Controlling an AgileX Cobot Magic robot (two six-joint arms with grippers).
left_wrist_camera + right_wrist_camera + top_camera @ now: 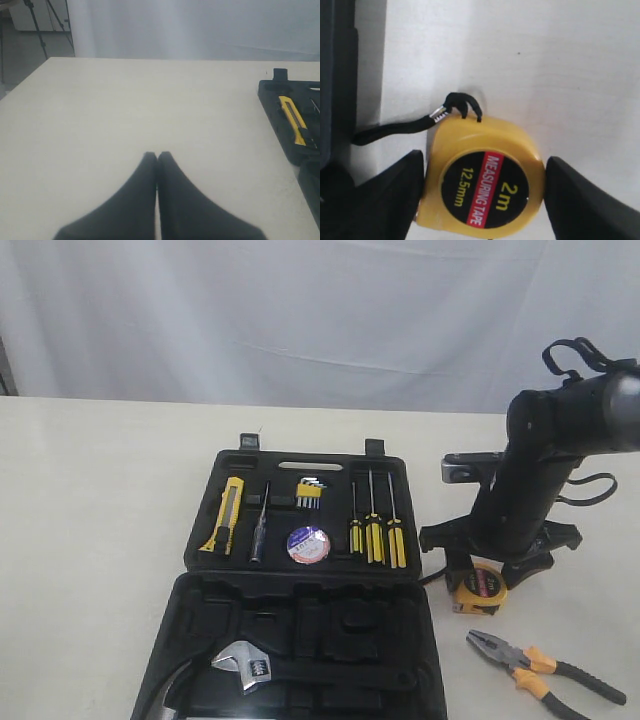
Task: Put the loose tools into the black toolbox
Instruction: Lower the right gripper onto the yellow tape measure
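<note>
Yellow tape measure [480, 592] was the item in hand. It lay flat on the table [100, 490], just beside the right edge of the black toolbox [402, 468]. Right gripper [485, 165] straddled it, one finger at each flank, at or almost at the case; whether the pinch was made could not be told. Left gripper [157, 159] hung clenched on nothing over bare tabletop.

Utility knife [226, 515] and tape roll [307, 544] sat in tray recesses. The pliers [535, 665] lay loose on the table, nearer the camera than the measure.

Judged next: close fully, lift clear, carry left over the tray, minding the trailing black wrist cord [395, 131].

Surface: matte cream tabletop. Room: white cloth backdrop [300, 320].
</note>
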